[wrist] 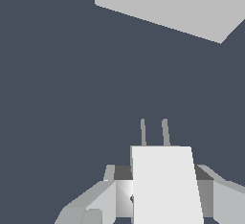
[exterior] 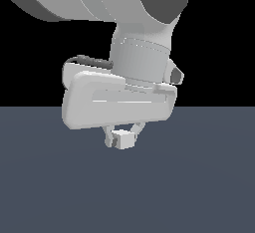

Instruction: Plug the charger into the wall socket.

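Note:
The charger [exterior: 123, 139] is a small white block held between my fingers, raised a little above the dark floor. In the wrist view the charger [wrist: 165, 184] fills the space between the jaws, and two thin grey prongs [wrist: 154, 132] stick out of its far face. My gripper [exterior: 121, 137] is shut on it; the gripper also shows in the wrist view [wrist: 162, 196]. The wall socket [wrist: 177, 3] shows only in the wrist view as a large flat white plate, well ahead of the prongs. Its holes do not show. The socket is out of sight in the exterior view.
A dark grey-blue floor [exterior: 199, 187] lies under the arm. The white arm and hand body [exterior: 119, 97] fill the upper middle of the exterior view and hide what is behind them.

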You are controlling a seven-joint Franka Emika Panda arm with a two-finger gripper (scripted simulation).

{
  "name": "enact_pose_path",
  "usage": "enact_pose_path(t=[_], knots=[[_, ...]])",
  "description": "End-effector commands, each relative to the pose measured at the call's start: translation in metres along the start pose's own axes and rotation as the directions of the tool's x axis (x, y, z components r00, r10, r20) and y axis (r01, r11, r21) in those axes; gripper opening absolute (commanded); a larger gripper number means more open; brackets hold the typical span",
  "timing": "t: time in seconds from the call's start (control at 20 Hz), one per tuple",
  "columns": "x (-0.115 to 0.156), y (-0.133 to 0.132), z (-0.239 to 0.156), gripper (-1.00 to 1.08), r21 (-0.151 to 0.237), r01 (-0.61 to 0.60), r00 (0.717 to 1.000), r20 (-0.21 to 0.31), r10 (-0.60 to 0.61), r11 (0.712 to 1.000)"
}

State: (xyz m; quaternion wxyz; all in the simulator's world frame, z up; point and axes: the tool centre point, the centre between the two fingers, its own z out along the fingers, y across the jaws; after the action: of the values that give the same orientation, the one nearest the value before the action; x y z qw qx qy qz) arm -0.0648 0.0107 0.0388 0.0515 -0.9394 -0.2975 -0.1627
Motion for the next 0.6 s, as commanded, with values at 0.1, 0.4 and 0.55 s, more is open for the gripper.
enact_pose_path(t=[0.1, 0.4, 0.55], knots=[[0.013, -0.008, -0.010, -1.00, -0.030, -0.086, 0.996, -0.005, 0.086, 0.996], [0.031, -0.016, -0.023, -1.00, -0.068, -0.195, 0.981, -0.012, 0.195, 0.978], [0.039, -0.018, -0.028, -1.00, -0.084, -0.241, 0.970, -0.015, 0.241, 0.967]])
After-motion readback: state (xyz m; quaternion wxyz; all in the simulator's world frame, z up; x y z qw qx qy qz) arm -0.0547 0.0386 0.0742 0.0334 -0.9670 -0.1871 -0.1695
